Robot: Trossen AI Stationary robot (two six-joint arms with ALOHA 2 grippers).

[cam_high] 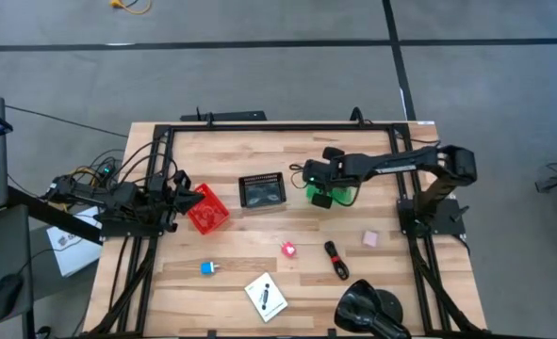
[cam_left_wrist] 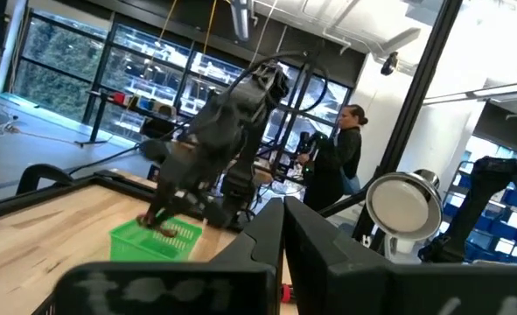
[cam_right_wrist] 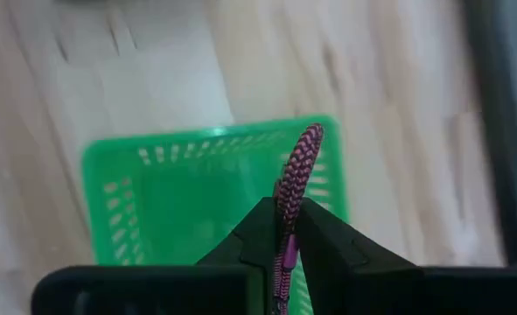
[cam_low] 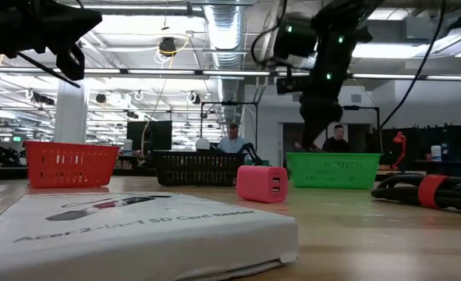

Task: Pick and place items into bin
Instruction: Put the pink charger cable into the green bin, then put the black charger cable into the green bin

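— Baskets first: the left gripper (cam_high: pixel 179 193) waits just left of the red bin (cam_high: pixel 206 208). Its jaws are together.

— And the right gripper (cam_right_wrist: pixel 286 229)?

— It hangs over the green bin (cam_right_wrist: pixel 206 188), right of the red bin, jaws squeezed on a pink-and-black braided cord (cam_right_wrist: pixel 295 175).

— Is it heavy?

— Looks light and bendy, a bit floppy. Holding it near the middle seems best. Its long way sticks straight out past the fingers, over the green bin.
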